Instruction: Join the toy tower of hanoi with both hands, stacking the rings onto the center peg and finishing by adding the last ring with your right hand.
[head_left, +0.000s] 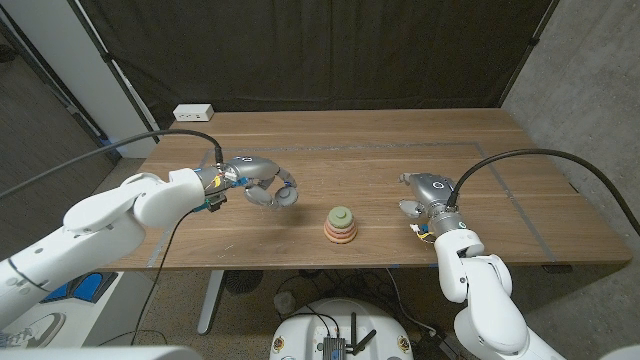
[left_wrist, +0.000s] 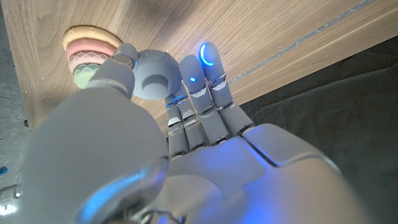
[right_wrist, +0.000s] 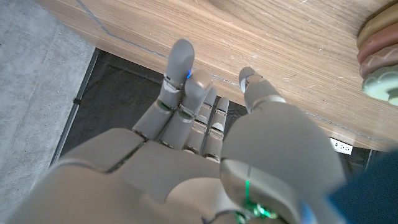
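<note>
Ring in left hand, stack waiting.
Left hand (head_left: 262, 185) pinches a grey-blue ring (left_wrist: 155, 74), apparently for the ring stack (head_left: 341, 226) beside it; right hand (head_left: 420, 196) waits, fingers partly curled, empty.

Center peg hidden inside the ring stack (head_left: 340, 226); stack too small in head view to count rings w/ certainty. In left wrist view the stack (left_wrist: 92, 51) is partly covered by the left hand (left_wrist: 186, 124) and its thumb. Blue-grey ring (left_wrist: 155, 74) held at the fingertips, lower edge hidden by fingers. Right wrist view: stack (right_wrist: 379, 56) cut off by right edge of frame (only a sliver shows). Right hand (right_wrist: 205, 137) palm side hidden. Left arm cut off at lower left of head view.
</note>
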